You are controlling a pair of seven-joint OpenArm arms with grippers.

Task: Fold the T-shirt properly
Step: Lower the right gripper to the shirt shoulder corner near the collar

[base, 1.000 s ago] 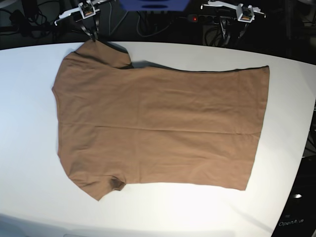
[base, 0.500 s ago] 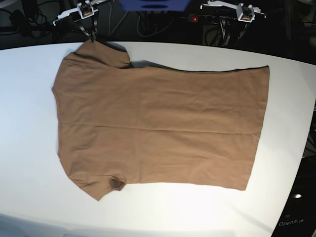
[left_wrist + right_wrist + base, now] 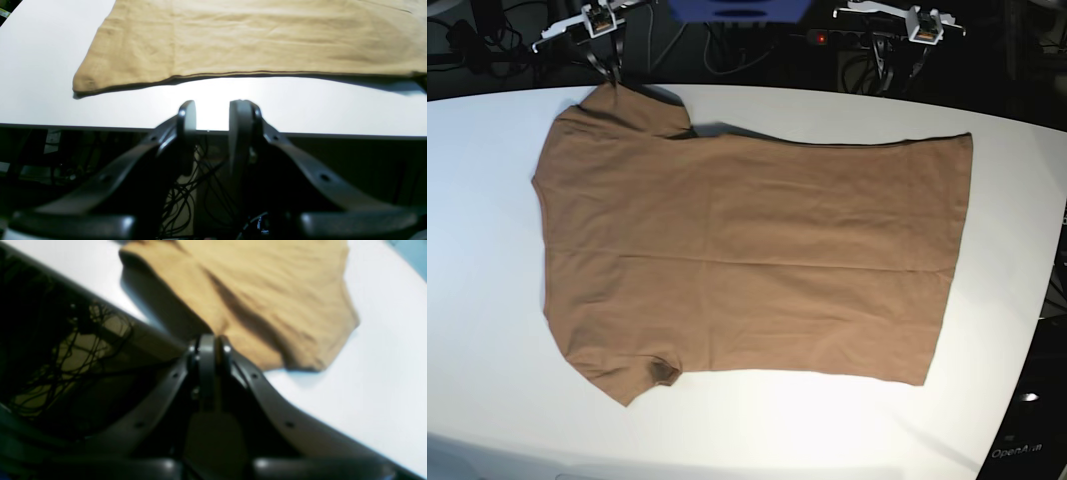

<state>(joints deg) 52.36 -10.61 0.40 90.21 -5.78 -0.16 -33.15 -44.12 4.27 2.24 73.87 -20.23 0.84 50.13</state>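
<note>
The tan T-shirt [image 3: 747, 250] lies flat on the white table [image 3: 487, 300], collar end to the left and hem to the right in the base view. Its far sleeve [image 3: 632, 108] rises to the table's back edge, where my right gripper [image 3: 612, 72] is shut on the tip. The right wrist view shows the closed right gripper [image 3: 210, 340] with the sleeve cloth [image 3: 267, 296] running up to its tips. My left gripper [image 3: 211, 110] stands open and empty over the back edge, a short way off the T-shirt's side edge [image 3: 253, 36].
Bare white tabletop [image 3: 300, 106] separates the left gripper from the shirt. Behind the table lie tangled cables [image 3: 186, 196] and a power strip with a red light [image 3: 822, 38]. The table's right edge [image 3: 1042, 300] curves close to the hem.
</note>
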